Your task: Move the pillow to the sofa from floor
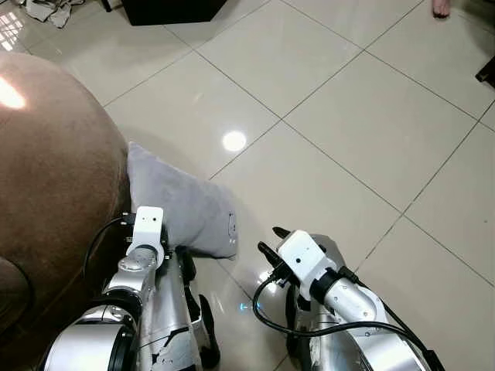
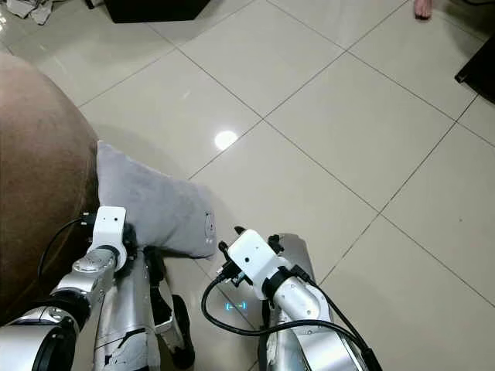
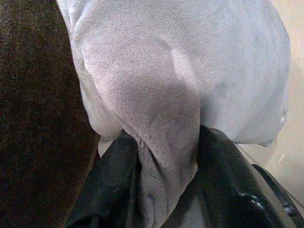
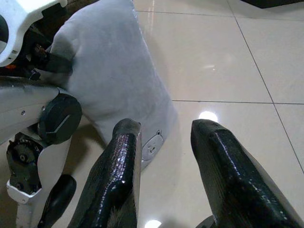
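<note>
So the grey pillow (image 1: 179, 202) is down on the tiled floor (image 1: 348, 139), leaning w/ one side pressed up against the brown sofa (image 1: 54, 178). Its near corner is bunched up and pinched in the left tool (image 3: 166, 190). In the left wrist view you can see the two black fingers (image 3: 111, 185) on either side of a fold of the fabric, clamped on it, sofa fabric dark right beside. From the head cam the left tool's white wrist block sits right at the pillow's lower edge, between pillow and sofa base.

Right tool (image 4: 164, 137) is nearby but not touching anything; fingers (image 4: 118, 171) are spread apart w/ bare tile between them. It points toward the pillow's far lower corner, where there's a small round tag/button thing (image 4: 152, 146) on the cover, just in front of one fingertip. Pillow is to the robot's left of that tool.

Other stuff: a dark cabinet base (image 1: 174, 9) at the top of the head view, and crumpled cloth (image 1: 46, 9) on the floor in the far left corner.
</note>
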